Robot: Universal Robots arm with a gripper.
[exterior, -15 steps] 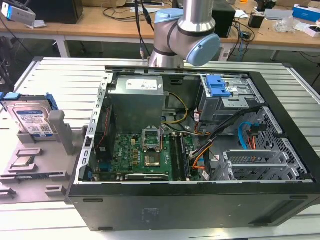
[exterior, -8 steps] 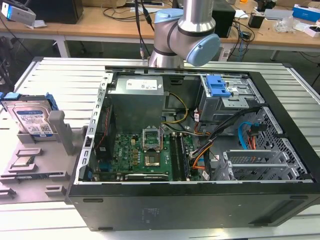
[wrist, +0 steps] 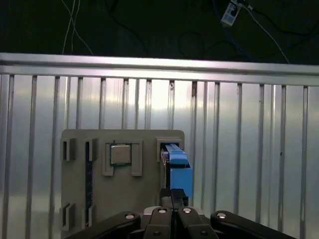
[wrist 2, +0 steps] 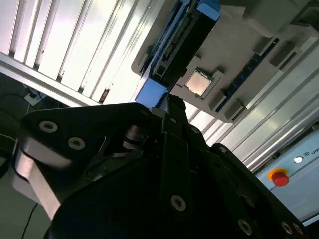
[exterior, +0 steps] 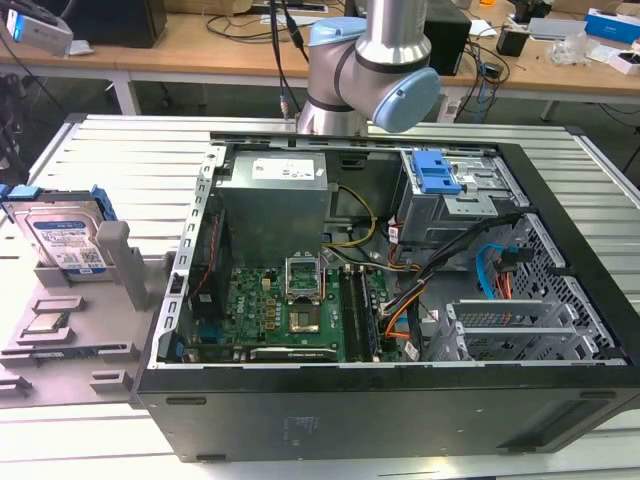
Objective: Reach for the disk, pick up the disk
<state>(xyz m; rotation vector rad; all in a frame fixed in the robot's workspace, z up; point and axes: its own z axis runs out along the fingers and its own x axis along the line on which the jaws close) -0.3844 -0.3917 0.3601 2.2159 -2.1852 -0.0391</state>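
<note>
Disk [exterior: 65, 238] stands upright on edge, slotted in grey holder [exterior: 105, 325].

— What does the disk [exterior: 62, 238] look like?
— It's a flat silver rectangle with a white-and-blue label on its face and blue rails along its edges.
— Where is it?
— It's at the exterior view's left, standing on edge in a slot of a grey holder [exterior: 122, 262] on the slatted metal table [exterior: 100, 150].
— And in both wrist views?
— The disk [wrist: 177, 160] [wrist 2: 192, 35] is edge-on, a thin dark strip with blue ends, just beside a small square chip [wrist: 120, 154].
</note>
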